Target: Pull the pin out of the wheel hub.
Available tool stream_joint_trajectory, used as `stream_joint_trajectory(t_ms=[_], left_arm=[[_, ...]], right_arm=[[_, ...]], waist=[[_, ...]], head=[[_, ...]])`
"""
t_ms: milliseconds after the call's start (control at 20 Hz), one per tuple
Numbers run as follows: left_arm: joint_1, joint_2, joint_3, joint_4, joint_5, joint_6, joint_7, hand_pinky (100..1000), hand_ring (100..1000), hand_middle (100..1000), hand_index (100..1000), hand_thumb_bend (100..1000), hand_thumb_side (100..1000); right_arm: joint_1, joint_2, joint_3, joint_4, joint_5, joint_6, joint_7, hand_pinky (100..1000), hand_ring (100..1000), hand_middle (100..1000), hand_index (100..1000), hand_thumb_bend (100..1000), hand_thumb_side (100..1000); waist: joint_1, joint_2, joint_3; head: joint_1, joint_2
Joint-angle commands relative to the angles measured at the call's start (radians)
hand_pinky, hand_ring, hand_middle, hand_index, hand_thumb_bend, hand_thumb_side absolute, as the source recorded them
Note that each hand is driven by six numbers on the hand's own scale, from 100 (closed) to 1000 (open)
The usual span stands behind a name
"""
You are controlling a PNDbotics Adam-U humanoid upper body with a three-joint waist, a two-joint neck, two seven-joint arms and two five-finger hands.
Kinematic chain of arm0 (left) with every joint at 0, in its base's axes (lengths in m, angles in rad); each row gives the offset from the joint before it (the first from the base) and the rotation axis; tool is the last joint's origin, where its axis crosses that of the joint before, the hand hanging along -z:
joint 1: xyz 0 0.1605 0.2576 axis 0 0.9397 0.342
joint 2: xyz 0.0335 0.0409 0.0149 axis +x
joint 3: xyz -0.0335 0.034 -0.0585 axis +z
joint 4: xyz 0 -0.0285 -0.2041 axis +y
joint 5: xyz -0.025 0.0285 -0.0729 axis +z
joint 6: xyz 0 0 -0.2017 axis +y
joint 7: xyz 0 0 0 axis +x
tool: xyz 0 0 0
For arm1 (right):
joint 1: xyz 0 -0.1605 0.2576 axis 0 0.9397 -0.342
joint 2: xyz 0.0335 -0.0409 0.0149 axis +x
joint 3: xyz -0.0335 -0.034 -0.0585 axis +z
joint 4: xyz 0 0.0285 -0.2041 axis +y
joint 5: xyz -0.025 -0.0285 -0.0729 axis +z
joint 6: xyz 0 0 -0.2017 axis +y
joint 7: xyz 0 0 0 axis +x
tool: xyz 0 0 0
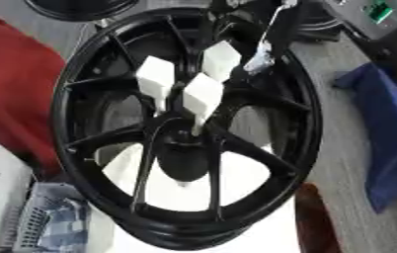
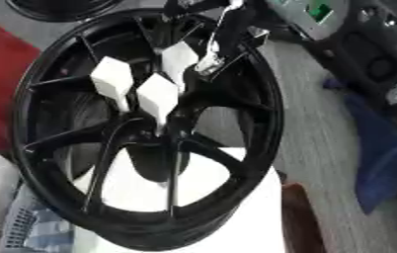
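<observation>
**Pulling a pin from the wheel hub: grip notes, fingers hidden**

Operating remotely here, so all I've got is the head camera. The wheel hub (image 1: pixel 302 123) is black and stands tilted on a white stand (image 2: pixel 254 217), filling most of the view. Three white pins with blocky heads stick out of it around the centre, none pulled yet: the front pin (image 1: pixel 204 94) just above the centre bore, the left pin (image 1: pixel 156 76) beside it, and the back pin (image 1: pixel 221 58) nearest the hub's far rim.

What I take for my right hand (image 2: pixel 223 29) comes in over the far rim, dark with a silver bit hanging just beside the back pin. Honestly I can't tell whether the fingers are spread or curled, or whether it's touching anything. The left hand isn't visible at all.

Handling guess: the pins look light and rigid, maybe plastic or foam, with a narrow stem going down into the hub. I'd pinch the wide head on two flat sides and pull straight along the stem, since a sideways tug could bind it. The hub looks heavy enough to stay put.
</observation>
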Motion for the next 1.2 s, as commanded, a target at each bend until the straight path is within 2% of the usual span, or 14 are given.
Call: stream_joint_trajectory(t_ms=[50,450,650,900,1200], left_arm=[[-0.013,0.01,0.007,-0.019,-0.001,0.001,-0.001,756,706,581,728,446,629],[-0.014,0.01,0.007,-0.02,-0.001,0.001,-0.001,756,706,581,728,449,629],[-0.014,0.009,0.007,-0.02,-0.001,0.001,-0.001,757,707,581,728,450,630],[-0.012,0.007,0.007,-0.019,-0.001,0.001,-0.002,757,707,581,728,450,631],[-0.012,0.003,0.008,-0.021,-0.002,0.001,-0.003,758,708,582,728,454,632]], right_arm=[[-0.006,-0.04,-0.017,-0.026,-0.01,0.002,0.001,893,798,713,813,452,365],[0.016,-0.059,-0.022,-0.04,0.009,0.003,0.001,889,792,705,805,460,351],[0.02,-0.059,-0.021,-0.038,0.009,0.005,0.001,885,778,682,787,435,347],[0.02,-0.058,-0.035,-0.036,-0.007,0.026,0.001,876,757,631,746,374,267],[0.027,-0.056,-0.041,-0.031,0.015,0.036,-0.008,870,749,623,738,395,222]], waist=[[0.002,-0.015,0.002],[0.002,-0.012,0.005],[0.003,-0.01,0.006],[0.004,-0.01,0.006],[0.003,-0.007,0.011]], head=[[0.003,-0.009],[0.003,-0.016],[0.002,-0.016],[0.003,-0.014],[0.0,-0.009]])
